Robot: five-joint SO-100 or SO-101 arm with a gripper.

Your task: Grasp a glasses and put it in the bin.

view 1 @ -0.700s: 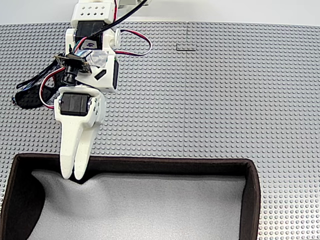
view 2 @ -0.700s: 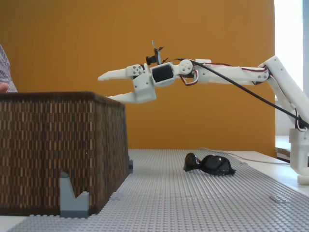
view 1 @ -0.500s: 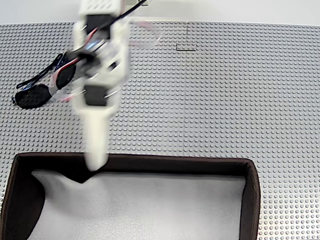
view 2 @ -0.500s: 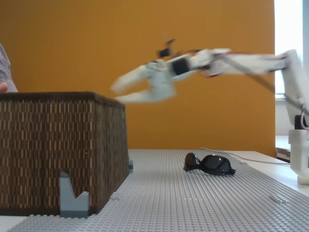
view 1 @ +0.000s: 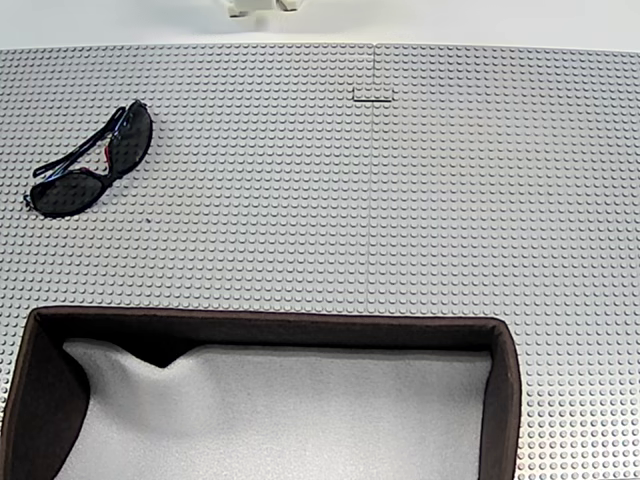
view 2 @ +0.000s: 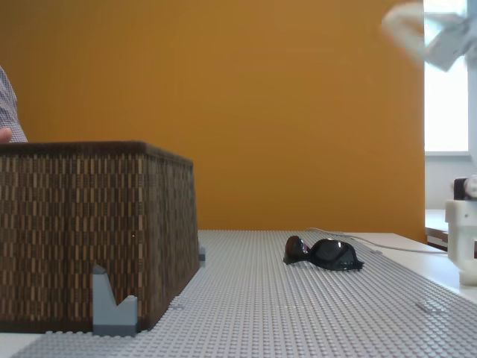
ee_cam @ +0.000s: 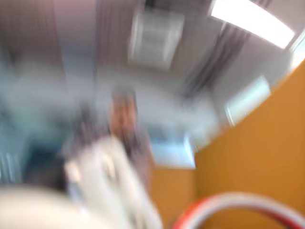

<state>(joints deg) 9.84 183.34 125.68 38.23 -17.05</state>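
Observation:
The black glasses lie on the grey studded baseplate at the left, well apart from the bin, and are seen from the side as the glasses. The bin, dark brown with a light grey lining, fills the lower part of a fixed view; its woven wall stands at the left in the other. My gripper is a white blur high at the top right, far above both. In the wrist view a blurred white finger points toward a ceiling; its state is unreadable.
A grey brick piece stands against the bin's near corner. The arm's white base is at the right edge. A person's sleeve shows behind the bin. A small dark outline marks the baseplate's far middle.
The arm has swung up and back from above the bin's rim, leaving the top-down fixed view almost entirely. The glasses and the bin have not moved.

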